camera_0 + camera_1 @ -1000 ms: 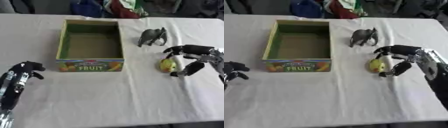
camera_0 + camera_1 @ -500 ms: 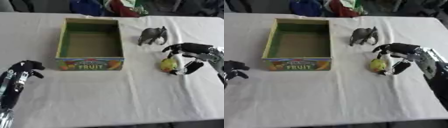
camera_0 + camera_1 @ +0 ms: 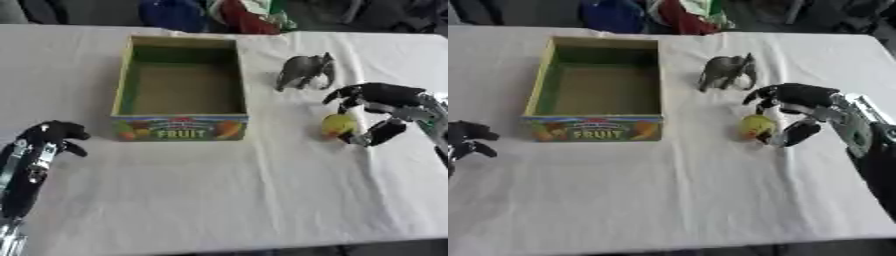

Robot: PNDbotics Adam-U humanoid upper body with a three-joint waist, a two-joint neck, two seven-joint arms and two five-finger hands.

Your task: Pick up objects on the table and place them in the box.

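A small yellow-green fruit [image 3: 337, 124] lies on the white tablecloth right of the box. My right hand [image 3: 382, 95] arches over it, fingers curled above and thumb [image 3: 382, 133] touching its right side. The fruit still rests on the cloth. A grey toy elephant [image 3: 305, 71] stands upright just beyond the hand. The open cardboard box [image 3: 180, 128] marked FRUIT sits at centre left, and I see nothing inside. My left hand [image 3: 54, 133] hovers at the lower left with its fingers curled, holding nothing.
The white table [image 3: 219, 190] stretches wide in front of the box. Blue, red and green bundles [image 3: 219, 12] lie beyond the far edge. The table's right edge runs close behind my right forearm [image 3: 868, 135].
My right hand has closed in on the fruit from the right, its thumb now against it. The fruit, elephant, box and left hand have stayed where they were.
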